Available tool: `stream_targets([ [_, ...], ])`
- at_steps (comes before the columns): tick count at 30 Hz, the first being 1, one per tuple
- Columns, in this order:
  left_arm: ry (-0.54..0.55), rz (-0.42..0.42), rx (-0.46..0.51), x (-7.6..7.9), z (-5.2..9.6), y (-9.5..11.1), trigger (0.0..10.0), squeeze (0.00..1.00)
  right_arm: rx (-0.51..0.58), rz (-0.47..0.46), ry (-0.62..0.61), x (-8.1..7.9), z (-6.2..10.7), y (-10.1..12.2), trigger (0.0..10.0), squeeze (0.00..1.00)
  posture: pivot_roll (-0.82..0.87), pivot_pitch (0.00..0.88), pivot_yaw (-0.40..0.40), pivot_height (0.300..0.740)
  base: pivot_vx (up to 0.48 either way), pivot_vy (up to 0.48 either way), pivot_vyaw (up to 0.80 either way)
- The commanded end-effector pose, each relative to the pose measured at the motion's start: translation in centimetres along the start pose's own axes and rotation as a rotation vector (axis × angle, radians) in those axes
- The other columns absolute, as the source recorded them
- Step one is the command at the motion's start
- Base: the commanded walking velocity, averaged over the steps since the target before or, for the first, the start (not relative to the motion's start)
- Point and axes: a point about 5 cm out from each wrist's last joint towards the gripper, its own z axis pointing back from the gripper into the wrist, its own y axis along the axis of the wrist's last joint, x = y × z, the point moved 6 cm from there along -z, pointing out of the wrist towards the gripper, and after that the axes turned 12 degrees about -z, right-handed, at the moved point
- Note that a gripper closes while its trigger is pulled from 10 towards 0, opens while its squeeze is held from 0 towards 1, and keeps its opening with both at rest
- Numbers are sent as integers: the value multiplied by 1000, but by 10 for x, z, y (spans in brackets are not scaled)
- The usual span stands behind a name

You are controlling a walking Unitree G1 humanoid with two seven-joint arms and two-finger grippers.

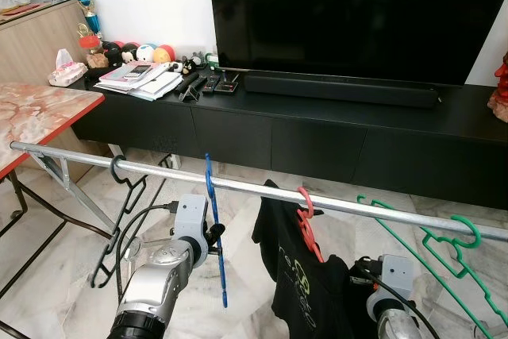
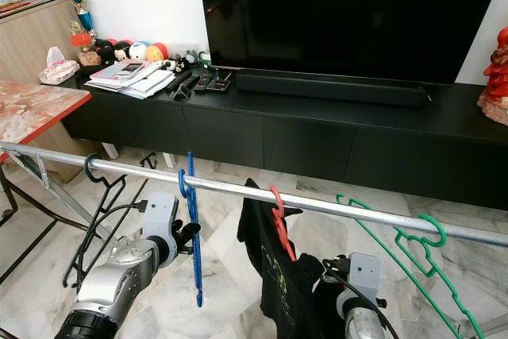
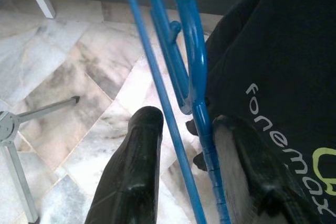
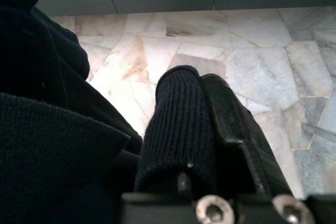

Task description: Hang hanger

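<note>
The blue hanger hangs edge-on from the metal rail, its hook over the rail between the black hanger to my left and the red hanger to my right. My left gripper sits below the rail at the blue hanger's lower frame: in the left wrist view the blue bars pass between my two fingers, which stand parted, one bar lying against the inner face of one finger and a clear gap showing to the other, so I am not clamped on it. The red hanger carries a black T-shirt with pale lettering, which hangs just beside the blue hanger on my right and crowds that side. My right gripper is low behind the T-shirt, its two fingers closed on its dark fabric, more of it lying alongside. Further right, one green hanger hangs on the rail, tilted. The stretch of rail between the black and blue hangers is bare. Beyond the rail stands a low black TV cabinet with a television above and marble floor below.
</note>
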Motion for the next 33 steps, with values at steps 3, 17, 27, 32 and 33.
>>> stream_targets([
  [3, -35, 32, 25, 4, 1, 15, 10000, 0, 22, 14, 29, -7, -1, 4, 10000, 0, 17, 0, 28, 740, 0, 0, 0],
  [17, 13, 70, -26, -6, -1, 2, 9333, 0, 16, 18, 41, -12, -1, 2, 10000, 0, 20, 5, 29, 740, 0, 0, 0],
  [27, -3, 64, -9, -3, -2, 3, 0, 0, 12, 22, 38, -10, 0, 1, 10000, 0, 23, 9, 27, 740, 0, 0, 0],
  [32, 6, 54, -6, -5, -2, 3, 0, 0, 9, 27, 43, -11, 0, 1, 10000, 0, 23, 12, 26, 740, 0, 0, 0],
  [33, 7, 53, -5, -5, -2, 4, 0, 0, 9, 28, 44, -11, 0, 1, 10000, 0, 23, 12, 26, 740, 0, 0, 0],
])
